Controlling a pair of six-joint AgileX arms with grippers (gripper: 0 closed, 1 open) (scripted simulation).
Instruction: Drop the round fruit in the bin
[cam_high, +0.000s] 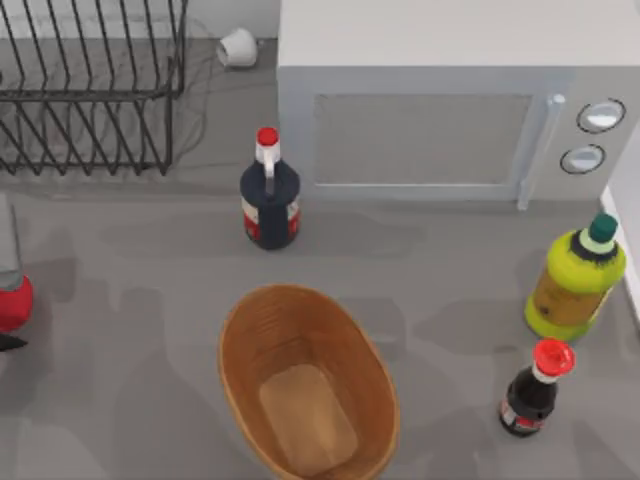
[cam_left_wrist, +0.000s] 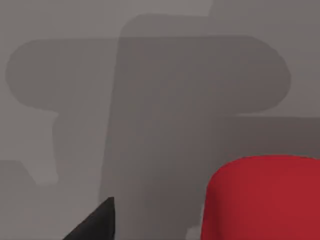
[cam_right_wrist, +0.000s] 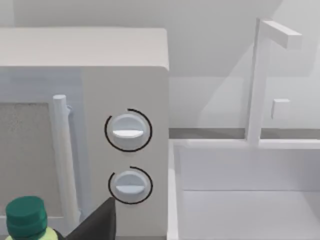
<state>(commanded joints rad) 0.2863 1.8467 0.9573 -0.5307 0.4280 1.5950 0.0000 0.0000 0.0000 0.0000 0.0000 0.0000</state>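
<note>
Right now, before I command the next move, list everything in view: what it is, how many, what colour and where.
round fruit: 1, bright red, top view's far left edge, at the left gripper
bin: 1, brown woven basket, tan bottom, front centre, nothing in it
wire rack: 1, black, back left
microwave: 1, light grey, back right, two round knobs
dark bottle: 1, red cap, white neck, between rack and microwave
small dark bottle: 1, red cap, front right
yellow-green bottle: 1, green cap, right side
small white cup-like thing: 1, back, beside the rack
sink: 1, white, beside the microwave
left gripper: far left edge, by the fruit
</note>
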